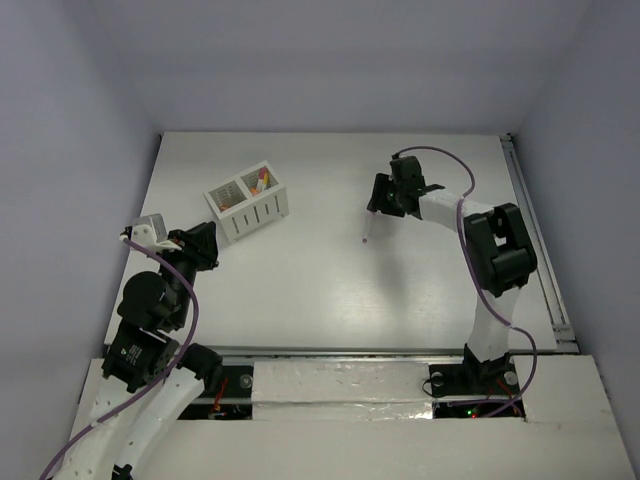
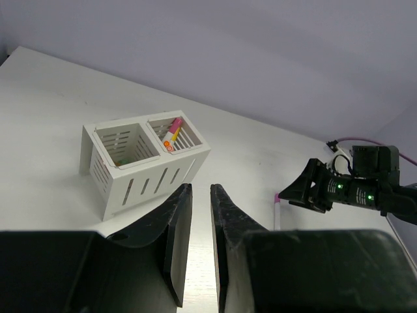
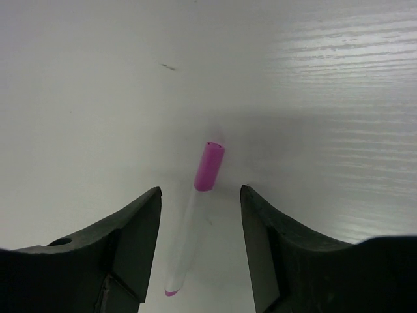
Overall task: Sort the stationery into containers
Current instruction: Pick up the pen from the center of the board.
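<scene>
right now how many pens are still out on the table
1: a magenta-capped pen lies between the open right gripper's fingers. Other pens stand in the white box; some may be hidden.

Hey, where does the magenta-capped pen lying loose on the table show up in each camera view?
Top external: the pen lies right of centre, just below the right gripper.
Left wrist: right of centre, lying on the table beside the right gripper.
Right wrist: centre, between the open jaws, cap pointing away.
Shared landmark: the right gripper appears in all three views.
</scene>
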Available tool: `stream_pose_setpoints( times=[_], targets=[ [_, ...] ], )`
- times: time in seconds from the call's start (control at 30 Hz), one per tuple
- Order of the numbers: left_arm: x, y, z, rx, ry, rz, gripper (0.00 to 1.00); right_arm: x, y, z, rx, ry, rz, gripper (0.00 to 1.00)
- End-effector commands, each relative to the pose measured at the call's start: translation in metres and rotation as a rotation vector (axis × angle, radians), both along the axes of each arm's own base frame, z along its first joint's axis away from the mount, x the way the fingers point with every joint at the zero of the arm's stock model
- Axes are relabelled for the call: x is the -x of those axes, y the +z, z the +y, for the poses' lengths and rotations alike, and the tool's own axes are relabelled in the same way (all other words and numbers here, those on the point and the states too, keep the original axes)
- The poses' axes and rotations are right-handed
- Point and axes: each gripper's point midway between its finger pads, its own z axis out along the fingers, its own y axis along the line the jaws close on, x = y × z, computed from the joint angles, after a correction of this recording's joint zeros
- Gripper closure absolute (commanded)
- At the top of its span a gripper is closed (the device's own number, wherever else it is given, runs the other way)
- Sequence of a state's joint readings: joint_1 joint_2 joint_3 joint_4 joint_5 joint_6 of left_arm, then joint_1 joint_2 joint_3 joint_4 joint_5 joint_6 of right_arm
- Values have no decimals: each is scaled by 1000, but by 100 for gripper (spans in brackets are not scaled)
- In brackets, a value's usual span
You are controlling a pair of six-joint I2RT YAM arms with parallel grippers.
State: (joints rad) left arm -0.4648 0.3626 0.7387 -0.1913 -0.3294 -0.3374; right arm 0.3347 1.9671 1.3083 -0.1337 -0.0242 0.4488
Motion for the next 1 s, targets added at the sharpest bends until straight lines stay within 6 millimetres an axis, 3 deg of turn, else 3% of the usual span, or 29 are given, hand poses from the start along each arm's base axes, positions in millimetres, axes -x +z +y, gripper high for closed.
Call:
stream_pose_setpoints(
  times=[0.0, 0.13, 0.43, 0.6, 0.87, 0.97],
  targets=[
    [2, 17, -1, 15, -9, -58, 85, -7, 8, 8, -17, 24, 3, 44],
    [2, 18, -1, 17, -9, -60, 85, -4, -2, 4, 36, 2, 57, 52],
    [5, 20, 1, 20, -9, -69, 85, 6, -26, 11, 240, 22, 158, 53],
    [7, 21, 3, 24, -4, -76, 85, 4, -28, 7, 318, 0, 173, 57],
    [8, 23, 1, 28, -14, -83, 85, 19, -44, 1, 470, -4, 250, 65],
    [9, 24, -1, 28, -24, -85, 85, 23, -55, 1, 503, 12, 279, 74]
  ],
)
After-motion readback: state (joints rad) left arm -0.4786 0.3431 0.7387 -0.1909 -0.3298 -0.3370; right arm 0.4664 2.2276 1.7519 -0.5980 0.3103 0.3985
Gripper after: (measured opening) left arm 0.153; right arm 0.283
